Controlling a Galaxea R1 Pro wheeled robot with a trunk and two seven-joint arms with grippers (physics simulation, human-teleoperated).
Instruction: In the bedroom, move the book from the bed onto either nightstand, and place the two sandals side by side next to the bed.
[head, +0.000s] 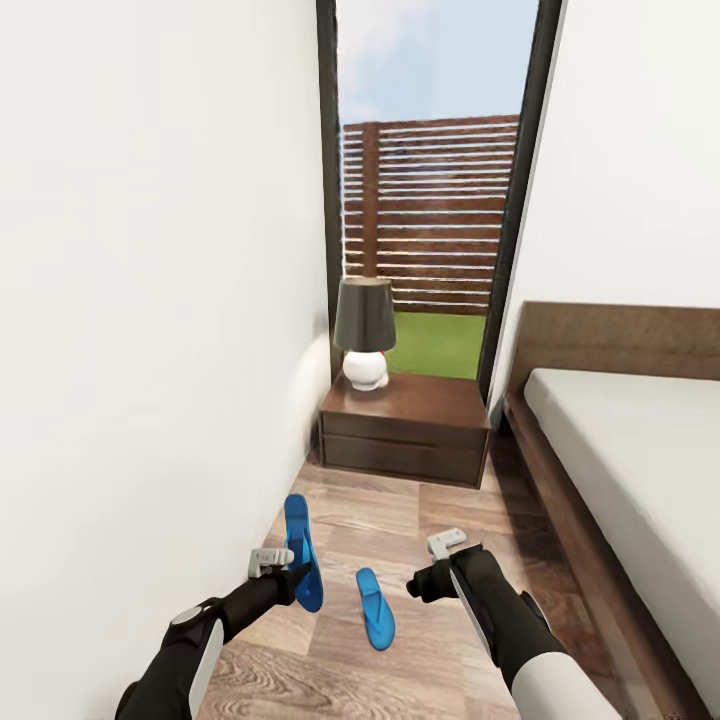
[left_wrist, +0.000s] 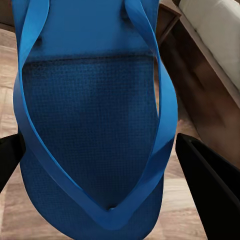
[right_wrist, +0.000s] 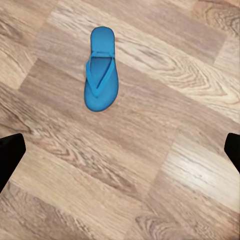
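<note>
Left end effector (head: 283, 572) clenched on one blue sandal (head: 301, 551), raised off the plank floor (head: 420, 530); right end effector (head: 433, 570) released, above second sandal (head: 375, 607). Risk: thin sole slipping or twisting, landing askew rather than alongside, beside bed (head: 640, 470).

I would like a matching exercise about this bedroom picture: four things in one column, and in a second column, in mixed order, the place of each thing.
Things:
1. lamp
2. nightstand
3. bed
4. smaller-looking sandal

Places:
A. flat on the wood floor, between the two end effectors
B. along the right side of the head view
C. below the tall window, against the left wall
D. standing on the glossy dark top

Pairs: 1-D, 2-C, 3-B, 4-A
</note>
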